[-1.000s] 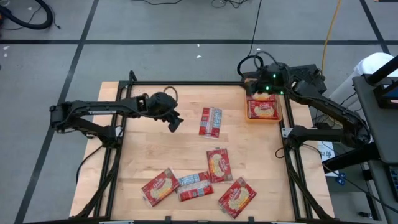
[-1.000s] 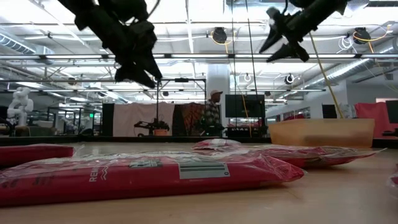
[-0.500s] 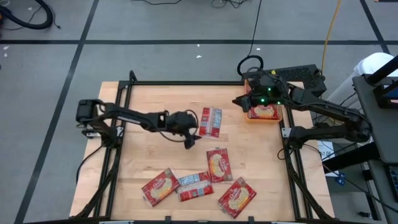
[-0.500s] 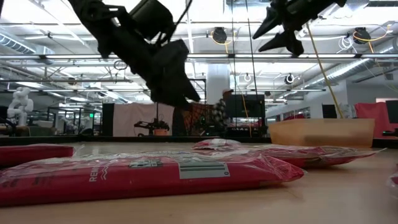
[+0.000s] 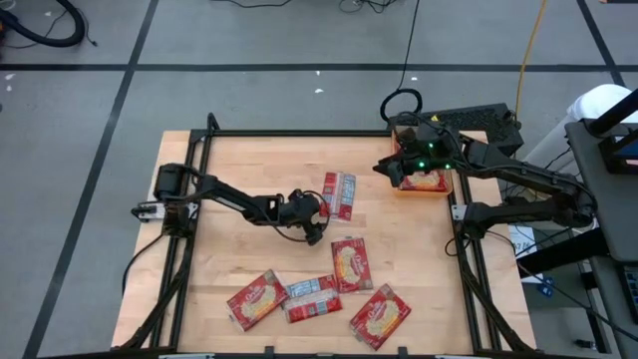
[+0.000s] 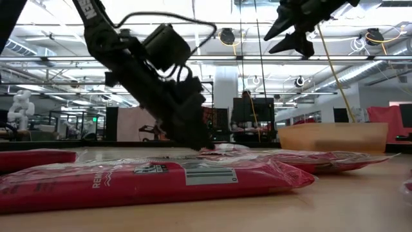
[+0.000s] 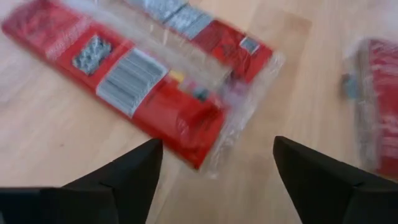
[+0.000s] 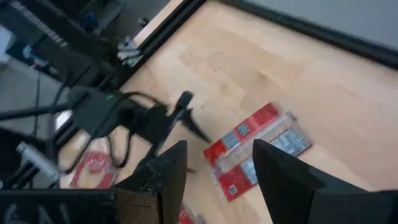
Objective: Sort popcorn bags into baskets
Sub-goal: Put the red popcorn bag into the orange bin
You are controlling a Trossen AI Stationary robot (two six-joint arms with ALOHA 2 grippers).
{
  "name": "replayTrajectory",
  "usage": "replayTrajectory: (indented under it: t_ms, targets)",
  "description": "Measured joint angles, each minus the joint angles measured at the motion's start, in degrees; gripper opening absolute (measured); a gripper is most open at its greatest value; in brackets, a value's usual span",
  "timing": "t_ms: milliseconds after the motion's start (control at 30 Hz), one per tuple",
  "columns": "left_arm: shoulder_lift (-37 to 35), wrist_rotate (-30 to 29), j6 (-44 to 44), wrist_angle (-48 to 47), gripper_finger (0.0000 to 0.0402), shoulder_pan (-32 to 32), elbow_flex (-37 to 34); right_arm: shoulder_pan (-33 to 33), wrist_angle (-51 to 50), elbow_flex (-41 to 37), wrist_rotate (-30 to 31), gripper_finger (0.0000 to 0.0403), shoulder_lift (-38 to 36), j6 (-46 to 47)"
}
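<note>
A red popcorn bag (image 5: pixel 337 194) lies flat near the table's middle, reverse side up with its barcode showing (image 7: pixel 134 81). My left gripper (image 5: pixel 317 225) is open and low over the bag's near end; its fingers stand either side of a bag corner (image 7: pixel 208 163), and I cannot tell if they touch it. My right gripper (image 5: pixel 383 168) is open, high above the table (image 6: pixel 278 37), just left of the orange basket (image 5: pixel 424 193). The basket stands at the far right and holds at least two red bags (image 5: pixel 424 178).
Several more red bags lie flat toward the near edge: one (image 5: pixel 350 263) mid-table, others (image 5: pixel 256 297), (image 5: pixel 313 296), (image 5: pixel 380 314) in a row. A dark frame (image 5: pixel 299 136) borders the table. Bare wood spreads across the left half.
My left arm has reached from the table's far left toward the middle and come down, so its open gripper now sits low at the bag's near end. My right gripper has moved toward the table's near side, then held still. No bag has moved.
</note>
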Motion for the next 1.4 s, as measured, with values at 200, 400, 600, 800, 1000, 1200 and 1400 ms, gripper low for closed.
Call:
replayTrajectory:
  t_ms: [200, 400, 600, 800, 1000, 1200, 1400]
  targets:
    - [3.62, -1.29, -6.02, 2.73, 0.0258, 0.22, 0.17, 0.0, -0.75, 0.0, -0.43, 0.0173, 0.0, -2.74]
    - [5.08, -0.8, -6.19, 7.28, 0.0157, 1.47, 0.13, 0.0, -0.76, 0.0, -0.41, 0.0173, 0.0, -4.57]
    - [5.24, 1.68, -7.21, 9.45, 0.0015, 4.74, 0.02, 0.0, -0.78, 0.0, -0.17, 0.0173, 0.0, -5.58]
    - [3.23, 4.62, -9.52, 12.57, 0.0004, 8.18, -0.26, 0.47, -2.15, 0.0, -0.1, 0.0173, 0.36, -5.65]
    - [-3.47, 11.35, -15.48, 13.66, 0.0003, 10.27, 0.08, 5.74, -2.67, 0.0, 1.58, 0.0178, 1.28, -8.55]
    - [-11.18, 19.31, -25.67, 10.24, 0.0002, 11.72, 0.1, 14.62, -1.2, 0.0, 9.94, 0.0208, 5.43, -13.76]
    - [-16.49, 28.23, -36.29, 6.03, 0.0001, 13.62, 0.2, 19.12, 5.37, 0.0, 13.55, 0.0258, 11.17, -17.52]
